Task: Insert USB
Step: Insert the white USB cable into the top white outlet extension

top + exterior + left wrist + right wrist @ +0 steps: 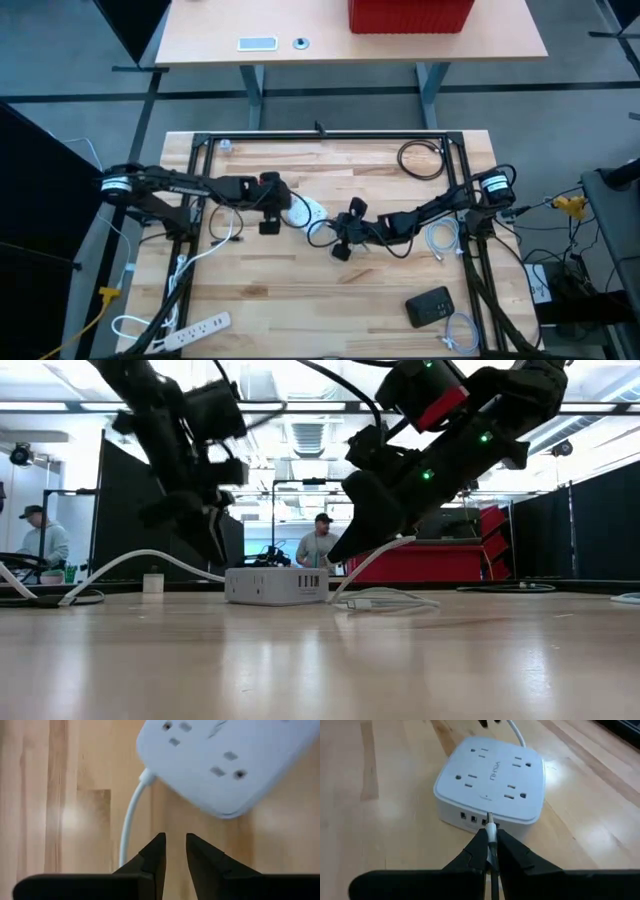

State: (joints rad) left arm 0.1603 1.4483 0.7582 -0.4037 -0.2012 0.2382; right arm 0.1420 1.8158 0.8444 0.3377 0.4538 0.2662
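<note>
A white power cube lies flat on the wooden table, a row of USB ports in its side wall. Its own white cord leaves the opposite side. My right gripper is shut on a white USB cable, whose plug tip stands at the port row. Whether the tip is inside a port I cannot tell. My left gripper hovers over the table beside the cube, next to the cord. It is open by a narrow gap, nothing between its fingers. My right gripper pinches the USB cable's plug end between its two fingers, just behind the tip. The fingers slant down toward the cube's port side and lie along the plug. The plug points at the ports, clear of the table, and the cable trails back slack onto the wood.
A black frame rings the work area. A black cable coil lies far right and a black box near right. There are loose white cables and a white power strip near left. People stand in the room behind.
</note>
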